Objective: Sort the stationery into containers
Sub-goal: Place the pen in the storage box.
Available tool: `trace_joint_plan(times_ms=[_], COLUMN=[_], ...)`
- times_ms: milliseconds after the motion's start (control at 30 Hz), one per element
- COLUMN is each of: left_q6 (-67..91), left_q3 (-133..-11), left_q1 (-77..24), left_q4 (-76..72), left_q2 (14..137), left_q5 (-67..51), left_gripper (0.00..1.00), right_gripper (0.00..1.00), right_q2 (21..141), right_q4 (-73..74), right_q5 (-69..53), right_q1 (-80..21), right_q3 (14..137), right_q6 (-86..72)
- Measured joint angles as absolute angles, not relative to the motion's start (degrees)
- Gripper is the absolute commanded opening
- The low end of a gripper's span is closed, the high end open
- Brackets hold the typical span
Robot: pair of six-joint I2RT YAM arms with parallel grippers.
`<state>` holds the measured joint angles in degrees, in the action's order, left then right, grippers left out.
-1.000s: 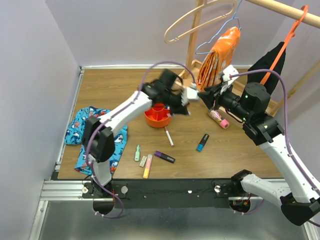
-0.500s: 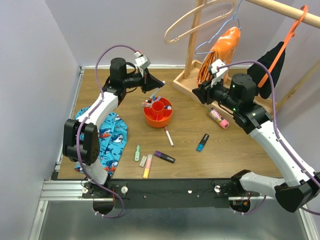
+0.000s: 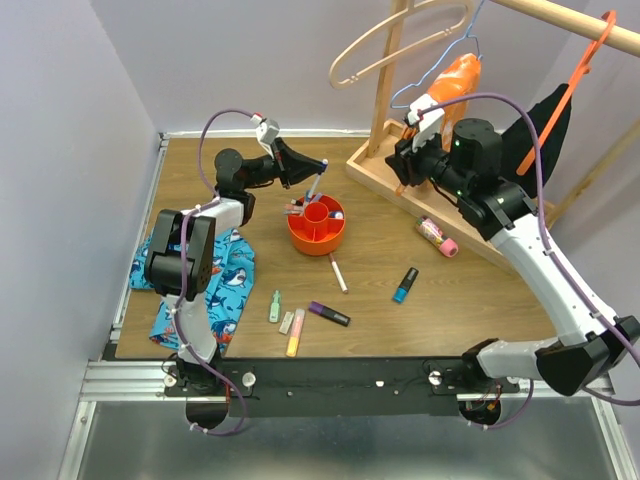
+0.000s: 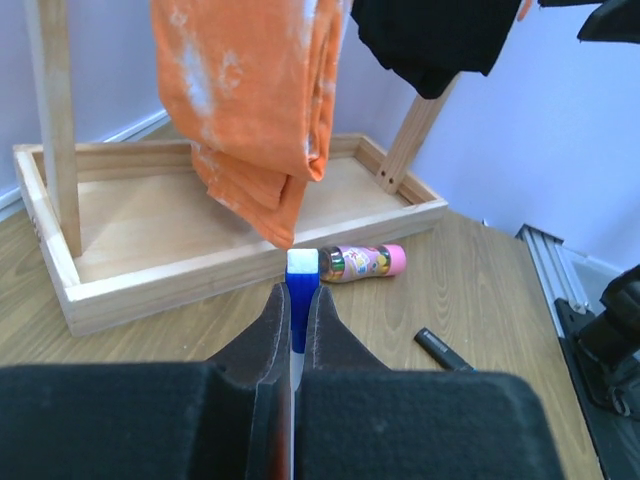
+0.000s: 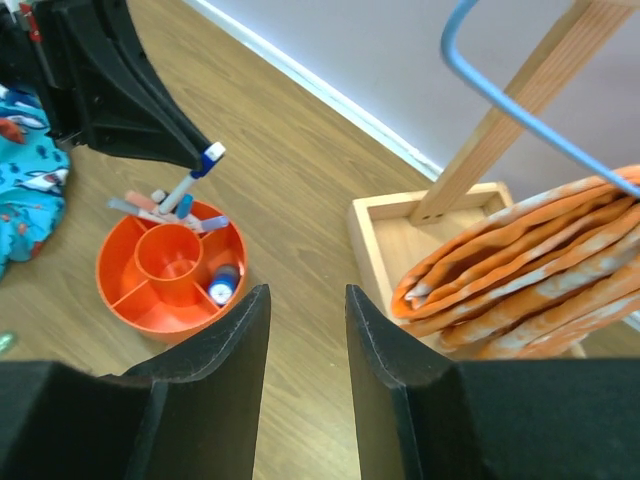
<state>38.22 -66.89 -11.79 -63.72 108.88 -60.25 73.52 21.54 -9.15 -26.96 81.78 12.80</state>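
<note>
Marker [image 3: 314, 186] | left pincer [image 3: 319, 165] clamped, above bowl [image 3: 300, 243] | right pincer [image 5: 306, 305] parted

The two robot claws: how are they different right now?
The left gripper is shut on a blue-and-white marker; the right gripper is open and empty. The left one is beside the orange bowl; the right one is up by the wooden rack. Both have black fingers.

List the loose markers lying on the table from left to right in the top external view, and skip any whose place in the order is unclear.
pale green marker → yellow highlighter → dark purple marker → blue marker
</note>
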Motion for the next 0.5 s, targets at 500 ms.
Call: trace_joint_plan(times_ms=[500], left_q6=[46.26], left_q3=[-61.54], left_q1=[-7.77], left_q4=[-74.89], left_q2=[116.40], left_q5=[-60.25], left_gripper=[0.00], right_gripper=[0.42], right_q2=[81.12], right_q4=[25.80], right_q5=[-7.60], right_q1=[-26.89], right_q3=[86.35], right_q6=[15.05])
